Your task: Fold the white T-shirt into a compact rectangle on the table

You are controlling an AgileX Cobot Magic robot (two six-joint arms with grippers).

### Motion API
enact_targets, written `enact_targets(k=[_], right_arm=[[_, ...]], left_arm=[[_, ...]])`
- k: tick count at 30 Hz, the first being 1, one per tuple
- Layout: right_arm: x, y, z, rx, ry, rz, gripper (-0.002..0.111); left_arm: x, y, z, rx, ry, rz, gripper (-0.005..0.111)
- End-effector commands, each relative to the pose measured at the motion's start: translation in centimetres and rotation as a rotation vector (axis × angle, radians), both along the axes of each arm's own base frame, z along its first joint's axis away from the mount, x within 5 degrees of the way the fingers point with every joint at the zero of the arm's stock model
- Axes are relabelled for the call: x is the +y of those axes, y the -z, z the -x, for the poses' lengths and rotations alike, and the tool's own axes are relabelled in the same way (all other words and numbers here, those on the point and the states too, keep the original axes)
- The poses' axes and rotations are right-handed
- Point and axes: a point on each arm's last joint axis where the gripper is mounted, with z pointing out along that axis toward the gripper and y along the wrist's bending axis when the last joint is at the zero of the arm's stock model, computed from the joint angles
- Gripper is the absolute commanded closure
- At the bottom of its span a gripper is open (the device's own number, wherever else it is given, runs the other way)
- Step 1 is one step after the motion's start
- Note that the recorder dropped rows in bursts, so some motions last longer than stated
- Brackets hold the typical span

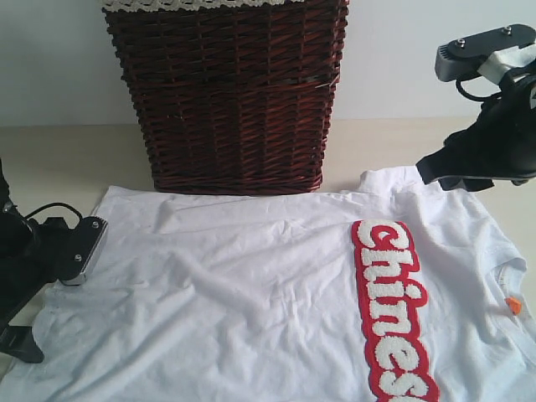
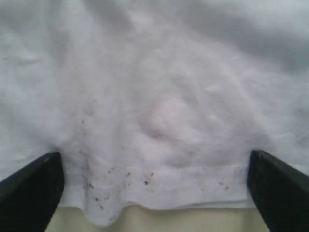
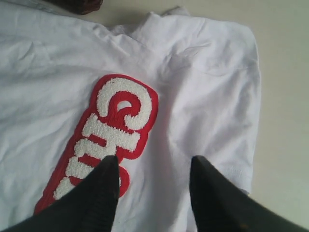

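Observation:
The white T-shirt (image 1: 251,285) lies spread flat on the table (image 1: 59,159), and its red-outlined lettering (image 1: 394,310) runs down the right side. A small orange tag (image 1: 513,306) shows at the collar. My left gripper (image 2: 154,158) is open wide at the shirt's left edge. The stitched hem (image 2: 159,179), dotted with dark specks, lies between its two black fingers (image 2: 34,188). My right gripper (image 3: 154,160) hangs open above the shirt, between the lettering (image 3: 116,116) and the sleeve (image 3: 227,96), with nothing between its fingers. In the exterior view it sits at the far right (image 1: 469,163).
A tall dark brown wicker basket (image 1: 234,92) with a lace-trimmed liner (image 1: 218,4) stands at the back, touching the shirt's far edge. Bare table shows left of the basket and beside the sleeve (image 3: 289,121).

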Motion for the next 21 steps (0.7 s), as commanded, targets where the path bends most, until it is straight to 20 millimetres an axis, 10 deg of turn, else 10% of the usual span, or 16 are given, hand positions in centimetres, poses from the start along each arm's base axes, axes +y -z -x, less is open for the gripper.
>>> enact_targets(k=[1, 13, 17, 21], right_arm=[[-0.1, -0.5, -0.1, -0.033, -0.042, 0.022, 0.062], [-0.3, -0.2, 0.2, 0.008, -0.147, 0.111, 0.059], [-0.9, 0.1, 0.2, 0.03, -0.191, 0.215, 0.009], [-1.2, 0.8, 0.0, 0.068, -0.338, 0.35, 0.003]], left_arm=[[0.0, 1.4, 0.0, 0.0, -0.004, -0.008, 0.001], [0.0, 1.4, 0.0, 0.0, -0.004, -0.008, 0.001], [0.0, 1.4, 0.0, 0.0, -0.004, -0.008, 0.001], [0.0, 1.4, 0.0, 0.0, -0.004, -0.008, 0.001]])
